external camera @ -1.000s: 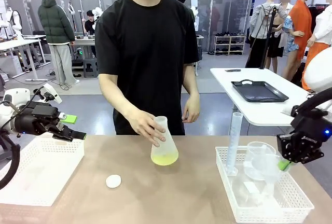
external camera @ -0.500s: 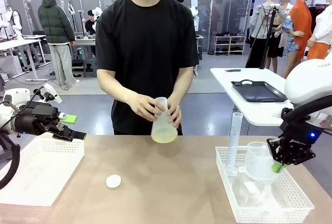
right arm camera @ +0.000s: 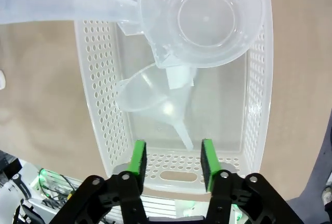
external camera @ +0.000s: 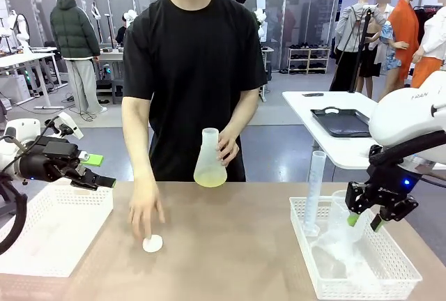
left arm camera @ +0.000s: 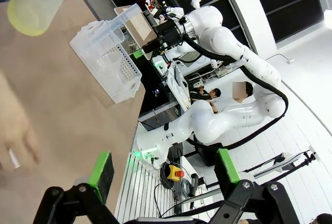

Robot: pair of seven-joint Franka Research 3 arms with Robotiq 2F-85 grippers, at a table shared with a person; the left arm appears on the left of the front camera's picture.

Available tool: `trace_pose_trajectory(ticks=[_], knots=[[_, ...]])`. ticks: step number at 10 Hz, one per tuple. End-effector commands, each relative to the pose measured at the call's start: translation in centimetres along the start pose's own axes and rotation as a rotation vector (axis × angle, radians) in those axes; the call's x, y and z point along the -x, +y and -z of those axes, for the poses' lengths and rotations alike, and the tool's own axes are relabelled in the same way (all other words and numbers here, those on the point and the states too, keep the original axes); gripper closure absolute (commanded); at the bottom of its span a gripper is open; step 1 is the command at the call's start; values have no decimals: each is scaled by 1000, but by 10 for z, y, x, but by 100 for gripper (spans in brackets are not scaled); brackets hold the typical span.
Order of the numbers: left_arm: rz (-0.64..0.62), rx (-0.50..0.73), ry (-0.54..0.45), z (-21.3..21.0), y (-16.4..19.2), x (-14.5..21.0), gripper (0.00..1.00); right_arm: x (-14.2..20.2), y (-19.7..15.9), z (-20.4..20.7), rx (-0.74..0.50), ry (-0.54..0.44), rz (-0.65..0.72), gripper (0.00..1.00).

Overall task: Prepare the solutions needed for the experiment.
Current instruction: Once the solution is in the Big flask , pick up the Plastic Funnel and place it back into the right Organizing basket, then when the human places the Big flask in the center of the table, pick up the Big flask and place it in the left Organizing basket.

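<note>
The solutions show as a shallow pale yellow-green layer in a translucent conical flask (external camera: 210,161). A person's hand holds that flask above the table's far edge; its yellow bottom (left arm camera: 27,7) also appears in the left wrist view. My left gripper (external camera: 101,171) (left arm camera: 163,168) hovers open and empty over the left white basket (external camera: 56,228). My right gripper (external camera: 364,216) (right arm camera: 173,157) is open above the right white basket (external camera: 306,263). Below it in that basket lies a clear funnel (right arm camera: 150,99), with its stem pointing toward my fingers (right arm camera: 138,156).
The right basket (right arm camera: 98,105) also holds a clear beaker (right arm camera: 207,19) and a tall measuring cylinder (external camera: 315,189). The person's other hand (external camera: 145,212) rests on a small white round cap (external camera: 152,244) on the brown table. A side table with a black tray (external camera: 347,121) stands behind on the right.
The person lifted the flask off the table, passed it to the other hand and reached down to the white cap. My right gripper opened and shifted slightly sideways; the left stayed still.
</note>
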State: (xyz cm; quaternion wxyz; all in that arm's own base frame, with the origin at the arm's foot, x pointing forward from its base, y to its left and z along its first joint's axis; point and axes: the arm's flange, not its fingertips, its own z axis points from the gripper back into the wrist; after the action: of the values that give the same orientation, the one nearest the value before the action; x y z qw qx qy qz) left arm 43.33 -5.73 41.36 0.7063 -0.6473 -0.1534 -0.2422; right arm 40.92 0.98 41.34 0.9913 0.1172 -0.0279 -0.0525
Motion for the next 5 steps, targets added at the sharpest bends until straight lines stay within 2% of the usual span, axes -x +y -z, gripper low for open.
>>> trace_pose_trajectory(ticks=[1,5], knots=[[7,-1,2,0,-1,-3,0,3,-2,-3,-1,10,3,41],[7,-1,2,0,-1,-3,0,3,-2,-3,-1,10,3,41]])
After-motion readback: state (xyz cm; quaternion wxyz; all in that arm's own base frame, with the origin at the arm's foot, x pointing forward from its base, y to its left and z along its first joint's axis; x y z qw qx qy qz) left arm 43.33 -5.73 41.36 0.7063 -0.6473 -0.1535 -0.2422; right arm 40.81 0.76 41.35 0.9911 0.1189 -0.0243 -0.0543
